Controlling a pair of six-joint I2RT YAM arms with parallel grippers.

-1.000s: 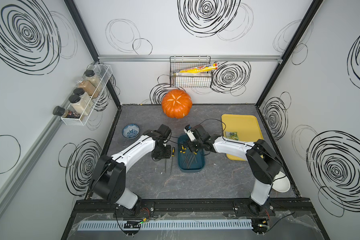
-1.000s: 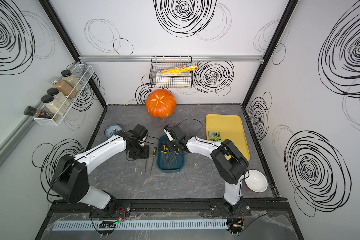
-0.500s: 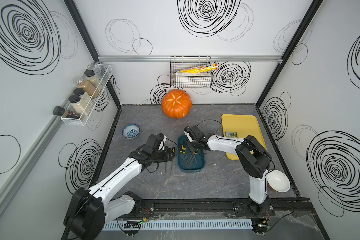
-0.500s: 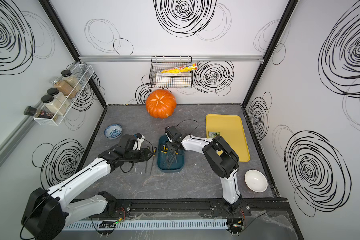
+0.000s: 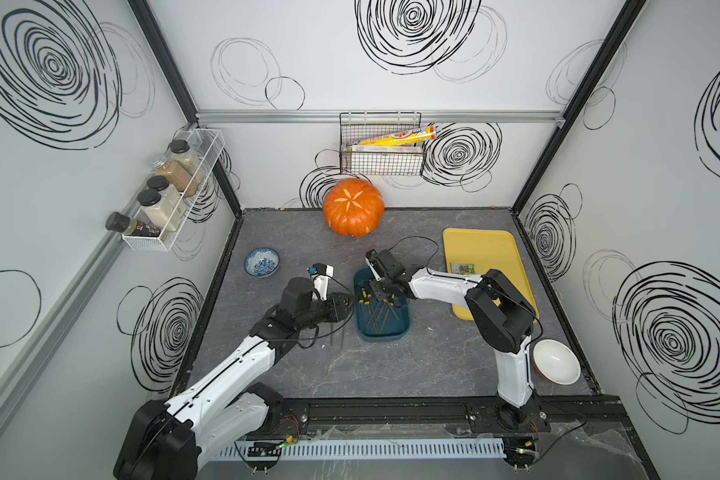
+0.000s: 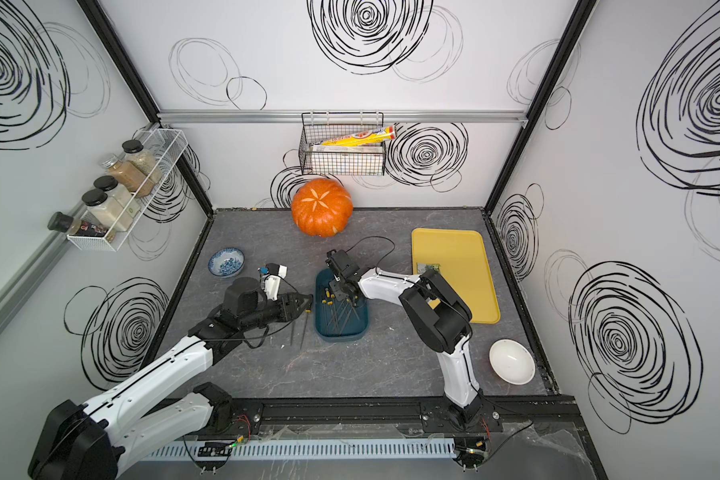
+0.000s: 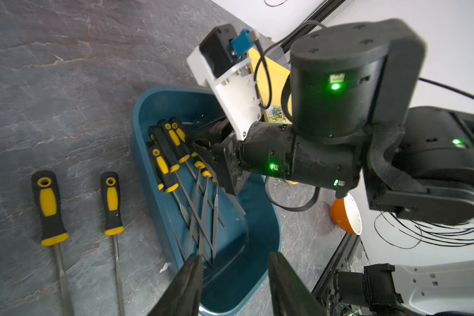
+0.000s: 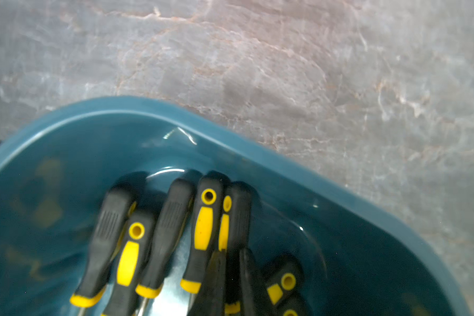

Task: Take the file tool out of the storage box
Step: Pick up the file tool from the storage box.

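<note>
Left arm [image 5: 242, 365] now raised, left claw [image 7: 234, 262] released beside teal box [image 5: 381, 336]; right claw [image 8: 230, 273] clenched on file [image 8: 238, 213] inside. Grey marbled tabletop [image 5: 391, 374], white swirl-marked walls [image 5: 329, 54].

Files [image 8: 203, 232], seemingly crossed, in storage box [image 8: 367, 260]

Bright, even light, soft shadows; bowed edges; right wrist view blurry, glints on storage box [image 8: 353, 246].

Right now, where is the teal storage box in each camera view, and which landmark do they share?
Top view: storage box just below picture centre.
Top view: storage box likewise.
Left wrist: storage box across the middle.
Right wrist: storage box close up, one rounded corner.
Shared landmark: yellow-and-black file handles inside it.
</note>
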